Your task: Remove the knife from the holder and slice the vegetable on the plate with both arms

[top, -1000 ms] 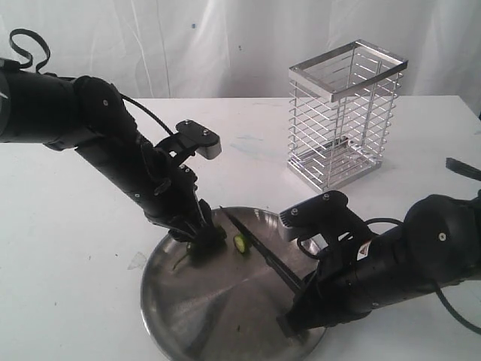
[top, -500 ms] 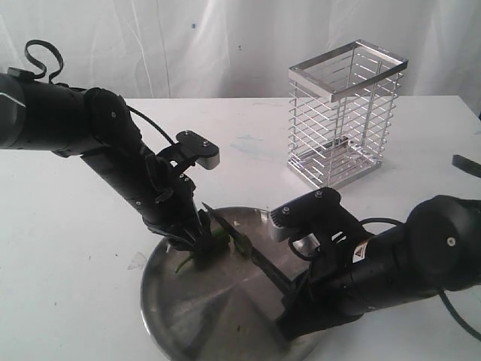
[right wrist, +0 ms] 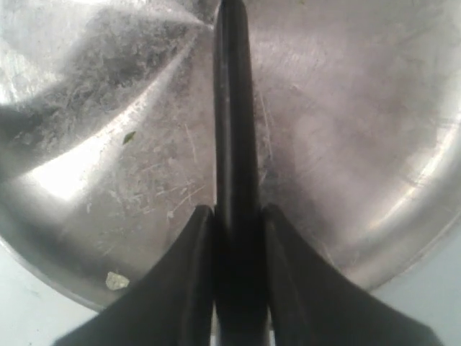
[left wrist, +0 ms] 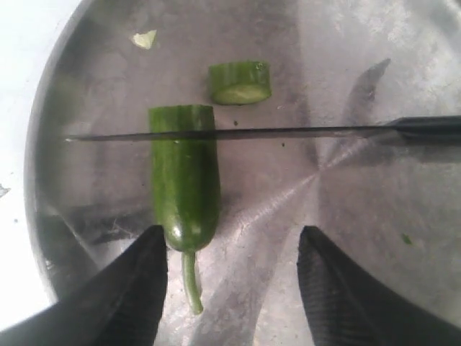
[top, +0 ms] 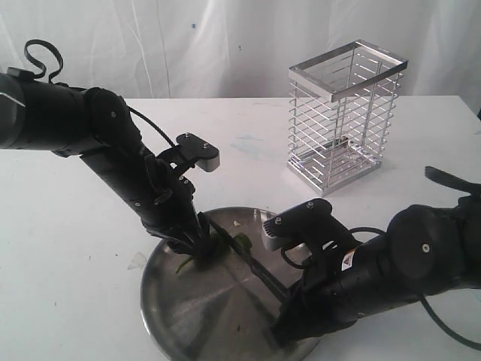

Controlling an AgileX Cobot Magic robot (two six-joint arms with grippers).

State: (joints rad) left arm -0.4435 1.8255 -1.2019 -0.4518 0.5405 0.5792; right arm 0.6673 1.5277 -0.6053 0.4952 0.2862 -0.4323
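1. Because the right gripper (right wrist: 238,238) is clamped on the knife's (left wrist: 238,132) black handle, the blade lies level across the green chilli (left wrist: 184,176), near its cut end.
2. One cut slice (left wrist: 240,81) lies just beyond the blade on the steel plate (top: 218,316).
3. The left gripper (left wrist: 230,288) stands spread, one finger touching the chilli's stem end, probably steadying it.
4. Bare plate lies beside the chilli; the empty wire holder (top: 344,113) stands well apart.

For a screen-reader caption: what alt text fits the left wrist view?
A dark knife blade lies across a green chilli pepper near its cut end on a silver plate. One cut slice sits just beyond the blade. The open left end effector straddles the stem end.
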